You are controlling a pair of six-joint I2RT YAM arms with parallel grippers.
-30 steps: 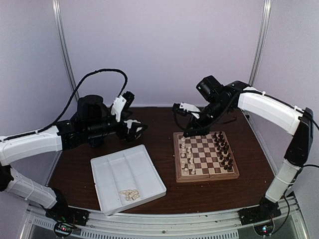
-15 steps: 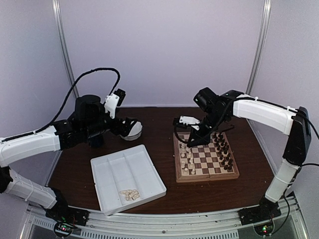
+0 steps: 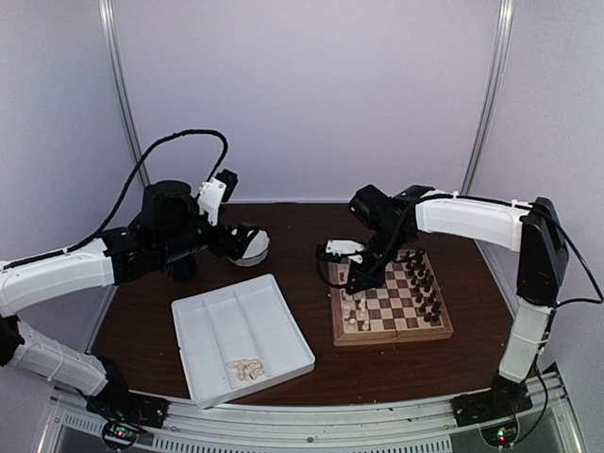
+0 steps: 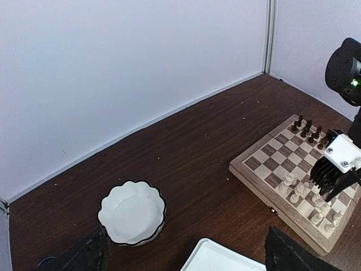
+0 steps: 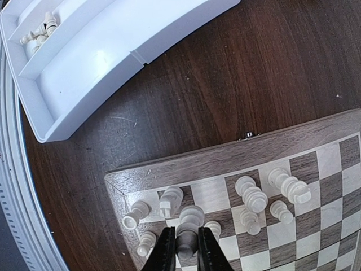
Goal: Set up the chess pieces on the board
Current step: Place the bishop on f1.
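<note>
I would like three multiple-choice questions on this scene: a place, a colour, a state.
1. Cream pieces not yet on the board lie in the tray's: A near compartment; B far compartment; C middle compartment.
2. The piece in the right end effector is: A dark brown; B cream; C red.
3. The left end effector is: A shut on a pawn; B shut, empty; C open, empty.
Key: C, they cluster between the tray's two dividers; B, pale wood shows in its grip; C, its jaws stand wide apart.

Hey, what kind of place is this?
Probably a robotics lab test cell: left arm and right arm bolted at a table, plain panel walls with metal posts, a chessboard and tray staged.
</note>
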